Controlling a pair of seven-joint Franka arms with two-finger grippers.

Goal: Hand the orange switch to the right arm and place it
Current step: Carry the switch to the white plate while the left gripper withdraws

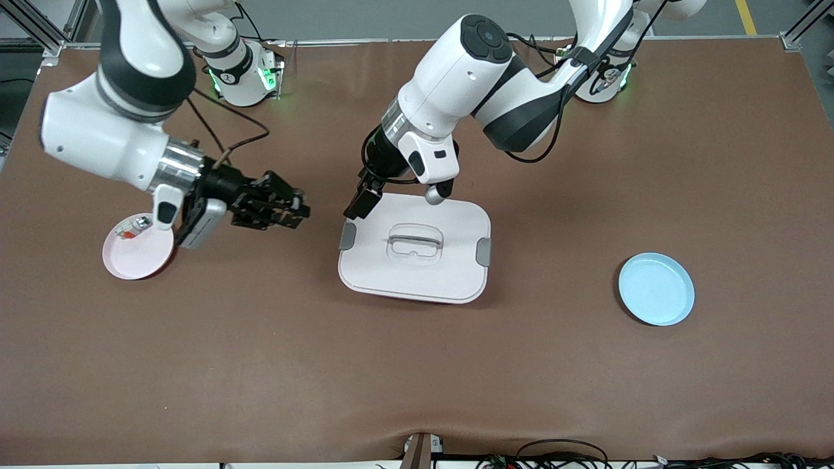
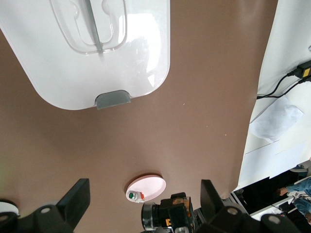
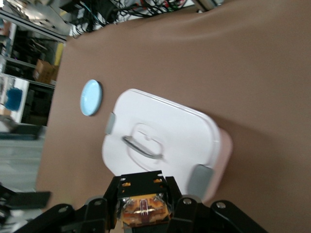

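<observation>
My right gripper (image 1: pixel 291 210) is shut on the orange switch (image 3: pixel 144 208), a black block with an orange middle. It holds the switch in the air over bare table between the pink plate (image 1: pixel 140 257) and the white lidded box (image 1: pixel 417 267). The switch also shows in the left wrist view (image 2: pixel 176 214), end-on in the right gripper. My left gripper (image 1: pixel 362 200) is open and empty, with its fingers (image 2: pixel 77 198) wide apart. It hangs just beside the box's corner toward the right arm's end, facing the right gripper.
A whitish-clear small part (image 1: pixel 134 226) with a green and a red bit lies on the pink plate. A light blue plate (image 1: pixel 656 288) lies empty toward the left arm's end. The box has a grey handle (image 1: pixel 415 243) and grey side clips.
</observation>
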